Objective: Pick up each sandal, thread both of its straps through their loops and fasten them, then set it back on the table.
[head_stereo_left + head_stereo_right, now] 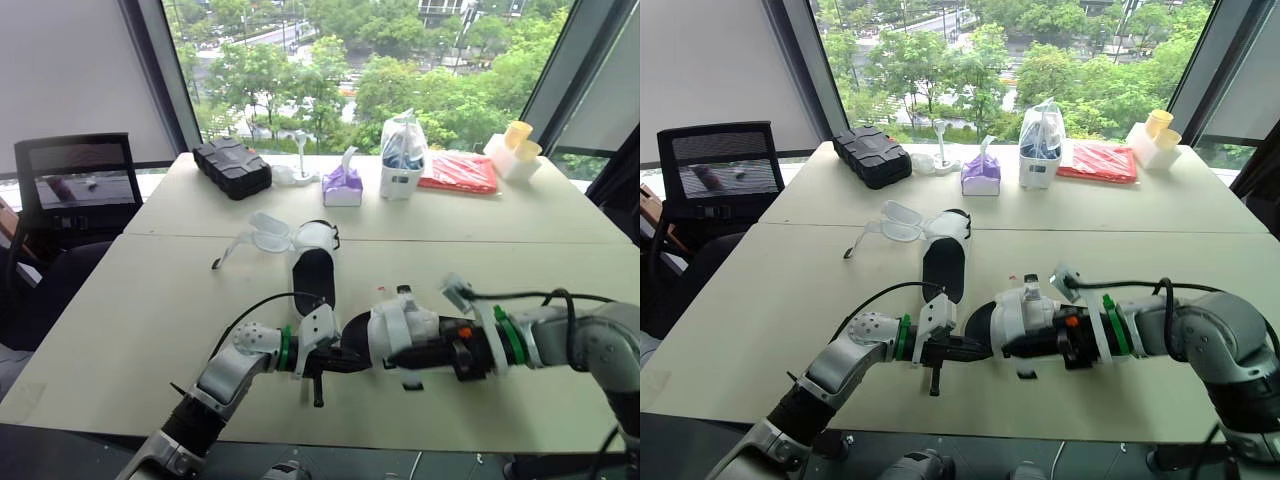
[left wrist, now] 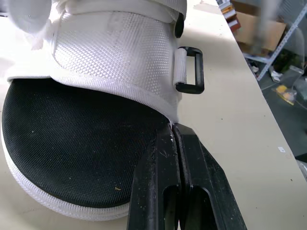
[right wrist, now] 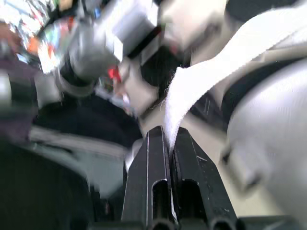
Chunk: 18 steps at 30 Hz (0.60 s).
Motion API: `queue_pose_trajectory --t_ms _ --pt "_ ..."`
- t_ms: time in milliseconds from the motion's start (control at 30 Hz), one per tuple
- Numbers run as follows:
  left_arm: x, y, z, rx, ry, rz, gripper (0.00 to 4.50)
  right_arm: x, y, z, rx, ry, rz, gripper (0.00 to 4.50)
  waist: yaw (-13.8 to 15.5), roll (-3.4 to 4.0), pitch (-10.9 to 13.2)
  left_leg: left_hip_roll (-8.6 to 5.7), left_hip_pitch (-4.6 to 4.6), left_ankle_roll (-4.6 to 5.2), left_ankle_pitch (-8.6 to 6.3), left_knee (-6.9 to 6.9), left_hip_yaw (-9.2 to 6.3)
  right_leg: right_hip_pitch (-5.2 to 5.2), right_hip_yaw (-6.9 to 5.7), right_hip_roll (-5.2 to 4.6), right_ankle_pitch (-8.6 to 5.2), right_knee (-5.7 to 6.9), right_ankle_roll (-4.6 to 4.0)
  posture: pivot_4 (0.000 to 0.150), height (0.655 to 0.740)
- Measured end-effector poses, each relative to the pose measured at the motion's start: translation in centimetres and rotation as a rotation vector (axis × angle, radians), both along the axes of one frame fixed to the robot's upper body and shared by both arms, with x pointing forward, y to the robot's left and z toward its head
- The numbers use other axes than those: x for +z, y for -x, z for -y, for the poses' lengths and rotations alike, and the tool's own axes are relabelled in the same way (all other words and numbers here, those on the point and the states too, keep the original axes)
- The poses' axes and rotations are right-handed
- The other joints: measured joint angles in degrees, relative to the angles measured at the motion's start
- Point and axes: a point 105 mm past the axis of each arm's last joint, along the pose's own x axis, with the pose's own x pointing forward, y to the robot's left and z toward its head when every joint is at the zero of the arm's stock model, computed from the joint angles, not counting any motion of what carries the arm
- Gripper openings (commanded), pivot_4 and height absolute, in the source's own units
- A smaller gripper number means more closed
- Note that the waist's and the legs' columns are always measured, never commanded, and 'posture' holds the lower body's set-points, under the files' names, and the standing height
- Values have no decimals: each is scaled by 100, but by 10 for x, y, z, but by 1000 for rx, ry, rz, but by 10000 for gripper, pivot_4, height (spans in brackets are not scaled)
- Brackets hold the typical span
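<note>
The near sandal lies at the front edge of the desk, caught between both arms, toe toward the robot's left. The left gripper has its fingers pressed together at the rim of the white upper where it meets the black footbed. A thin edge of the binding seems nipped between them, though how much is hard to make out. A black loop stands free on the side of the upper, with nothing threaded through it. The right gripper is closed down to a sliver on a white strap, whose far end is lost in blur. From the head views its fingertips are visible in front of the upper. The far sandal rests well back on the desk, its toe end partly covered by its white band.
</note>
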Motion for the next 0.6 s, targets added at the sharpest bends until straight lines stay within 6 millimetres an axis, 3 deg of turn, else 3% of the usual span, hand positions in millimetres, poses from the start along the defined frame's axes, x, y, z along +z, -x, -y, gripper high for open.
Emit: queue_pose_trajectory --t_ms 233,600 --pt "0 0 -1 5 -2 3 0 -16 -16 -3 -64 37 -34 393 -23 0 -2 -1 0 2 -1 -2 0 -8 2 1 2 8 0 1500 7400" --pt "0 0 -2 16 -2 4 0 -16 -23 -7 -56 53 39 393 -36 0 -2 0 0 1 -1 0 0 -10 4 6 2 12 1 1500 7400"
